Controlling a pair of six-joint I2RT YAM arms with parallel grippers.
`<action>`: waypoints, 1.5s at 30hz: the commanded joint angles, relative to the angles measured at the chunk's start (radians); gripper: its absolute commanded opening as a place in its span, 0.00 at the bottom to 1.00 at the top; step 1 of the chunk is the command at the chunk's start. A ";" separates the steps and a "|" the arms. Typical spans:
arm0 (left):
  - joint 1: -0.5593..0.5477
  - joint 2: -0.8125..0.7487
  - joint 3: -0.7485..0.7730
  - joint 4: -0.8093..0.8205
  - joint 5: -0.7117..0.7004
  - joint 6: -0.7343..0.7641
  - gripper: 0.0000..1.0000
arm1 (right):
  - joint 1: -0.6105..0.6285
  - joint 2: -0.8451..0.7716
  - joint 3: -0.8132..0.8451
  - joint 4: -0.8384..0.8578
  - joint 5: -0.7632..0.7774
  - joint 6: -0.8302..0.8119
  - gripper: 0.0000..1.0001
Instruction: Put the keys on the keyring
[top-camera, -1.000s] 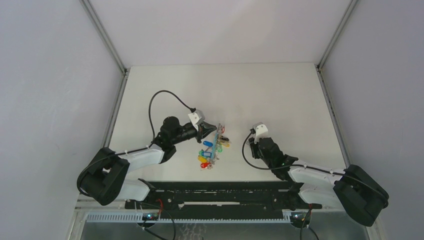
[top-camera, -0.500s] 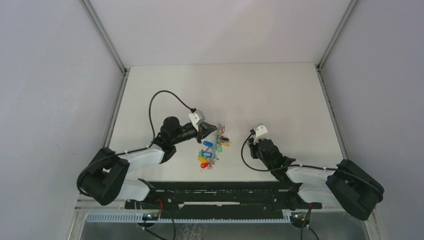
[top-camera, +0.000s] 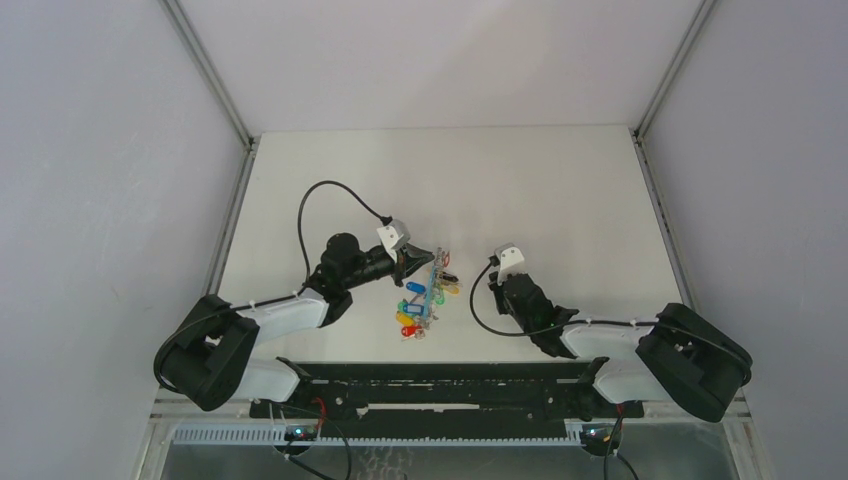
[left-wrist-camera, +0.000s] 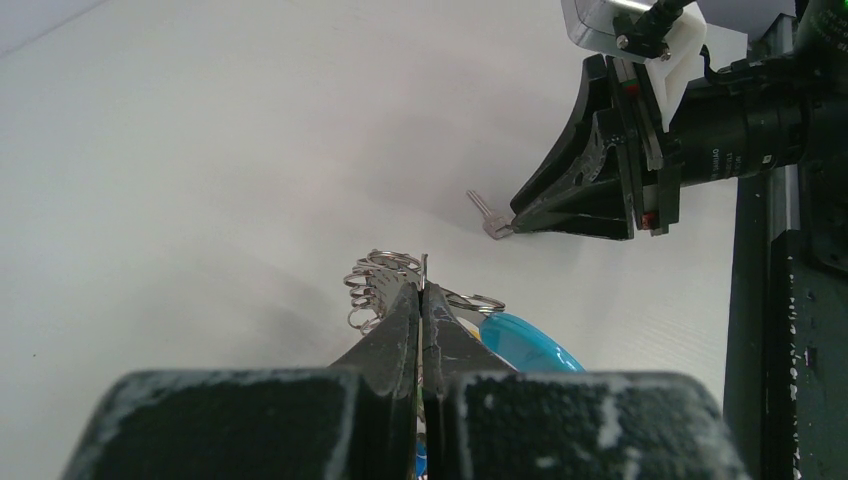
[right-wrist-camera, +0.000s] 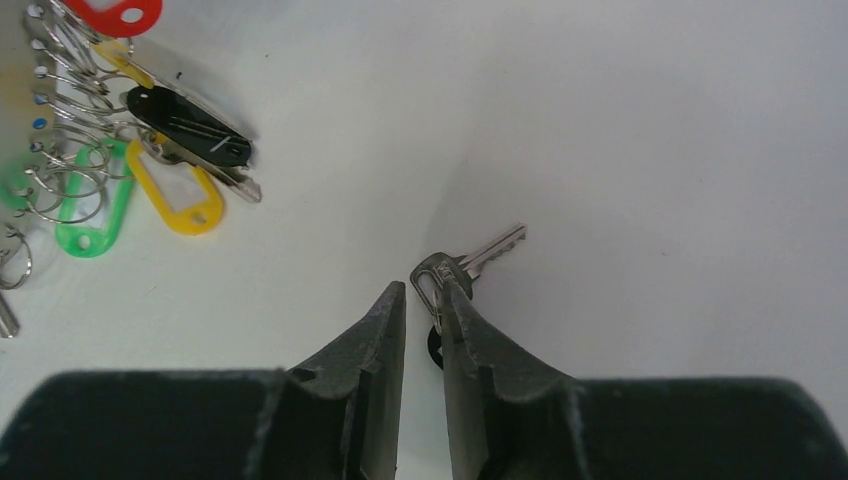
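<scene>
Your right claw (right-wrist-camera: 422, 288), nearly closed, maybe pinches the loose key (right-wrist-camera: 478, 255) by its head, blade pointing away; left claw (left-wrist-camera: 420, 292) clamps keyring (left-wrist-camera: 380, 272).

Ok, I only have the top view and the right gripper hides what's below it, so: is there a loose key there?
Observer: Yes, the right wrist view shows a bare silvery key flat on the table, its head at the tips of the right gripper.
Operator: Gripped yet?
Observer: Not clearly; a narrow gap shows between the jaws.
Operator: And the left gripper?
Observer: Its wrist view shows it shut on the keyring, beside a row of small wire loops.
</scene>
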 joint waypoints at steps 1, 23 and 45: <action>-0.009 -0.023 0.060 0.016 0.029 0.018 0.00 | 0.017 0.002 0.036 -0.011 0.080 0.022 0.19; -0.011 -0.021 0.060 0.016 0.030 0.019 0.00 | -0.007 0.057 0.104 -0.132 0.048 0.078 0.16; -0.013 -0.026 0.058 0.017 0.028 0.023 0.00 | -0.005 0.078 0.122 -0.169 0.076 0.101 0.09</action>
